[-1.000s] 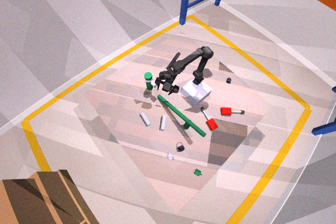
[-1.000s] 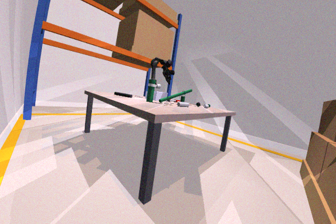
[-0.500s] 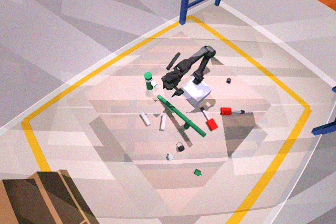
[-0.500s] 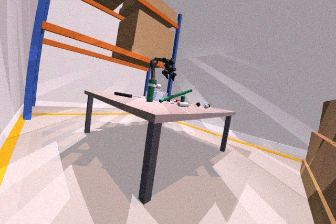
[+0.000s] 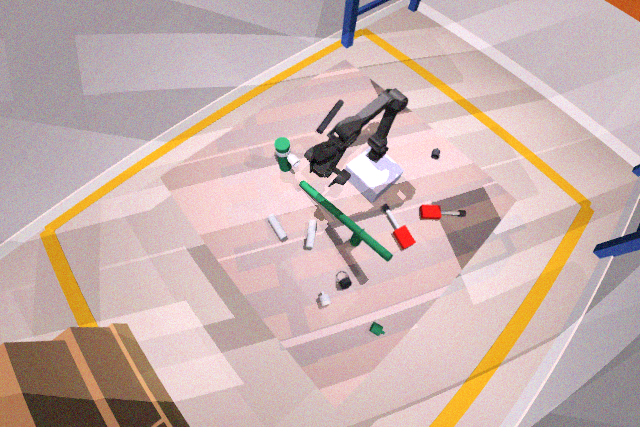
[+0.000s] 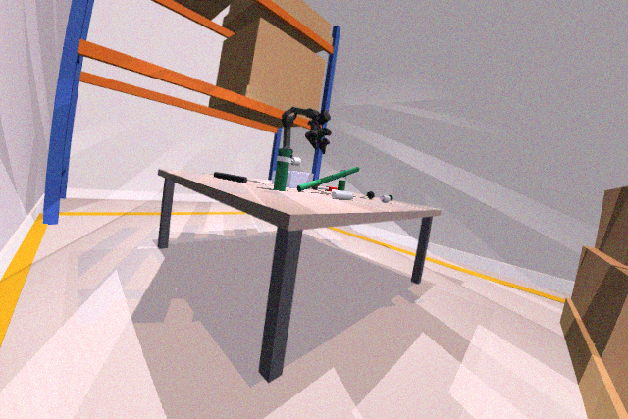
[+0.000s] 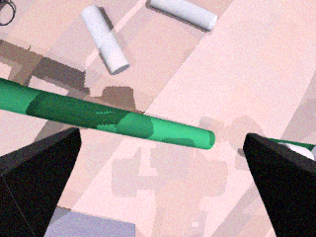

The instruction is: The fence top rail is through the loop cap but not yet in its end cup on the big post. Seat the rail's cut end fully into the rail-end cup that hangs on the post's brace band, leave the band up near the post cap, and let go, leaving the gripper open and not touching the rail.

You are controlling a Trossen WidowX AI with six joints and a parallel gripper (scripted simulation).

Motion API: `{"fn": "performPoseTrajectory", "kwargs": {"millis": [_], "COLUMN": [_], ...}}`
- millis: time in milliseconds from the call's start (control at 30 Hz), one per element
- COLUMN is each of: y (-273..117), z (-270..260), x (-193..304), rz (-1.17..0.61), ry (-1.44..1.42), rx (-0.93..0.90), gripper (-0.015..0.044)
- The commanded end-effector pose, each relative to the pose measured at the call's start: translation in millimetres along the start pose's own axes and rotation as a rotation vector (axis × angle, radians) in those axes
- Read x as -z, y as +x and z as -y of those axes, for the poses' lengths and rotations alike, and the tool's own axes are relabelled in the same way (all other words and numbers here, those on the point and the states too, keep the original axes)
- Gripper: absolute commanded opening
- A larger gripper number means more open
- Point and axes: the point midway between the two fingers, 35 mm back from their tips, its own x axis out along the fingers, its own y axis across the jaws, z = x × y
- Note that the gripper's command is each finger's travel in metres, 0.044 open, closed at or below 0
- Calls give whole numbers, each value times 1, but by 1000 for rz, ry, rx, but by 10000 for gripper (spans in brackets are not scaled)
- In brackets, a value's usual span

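Observation:
The green rail (image 5: 336, 211) (image 6: 324, 181) (image 7: 173, 135) slopes through the loop cap on the short green post (image 5: 355, 240) (image 6: 341, 184). Its near end is low, at or close to the table beside the big post (image 5: 283, 162) (image 6: 281, 179), outside the cup. The white rail-end cup (image 5: 294, 160) (image 6: 296, 161) (image 7: 300, 149) hangs on the band (image 5: 282, 155) (image 6: 285, 158), high on the big post near its green cap. My gripper (image 5: 325, 177) (image 6: 318, 147) (image 7: 164, 138) is open and empty above the rail's near end, apart from it. The cup's inside is hidden.
White cylinders (image 5: 277, 227) (image 5: 310, 234) lie beside the rail. Red-handled tools (image 5: 430, 212) (image 5: 404, 237) lie on its other side. A pale block (image 5: 369, 182) is at the arm's base. A black bar (image 5: 329, 116) (image 6: 230, 177) lies behind the arm. A dark shackle-shaped part (image 5: 343, 281) lies farther off.

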Motion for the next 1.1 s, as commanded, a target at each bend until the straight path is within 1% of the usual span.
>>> {"fn": "performPoseTrajectory", "kwargs": {"millis": [0, 133, 267, 333, 1067], "y": [30, 56, 81, 89, 90], "z": [-3, -6, -9, -11, -11], "x": [5, 11, 20, 23, 24], "rz": [-127, -213, -264, -272, -273], "ry": [-422, -810, -1191, -1313, -1329], "rx": [-67, -174, -319, -374, -382], "gripper": [440, 440, 440, 440, 440]}}
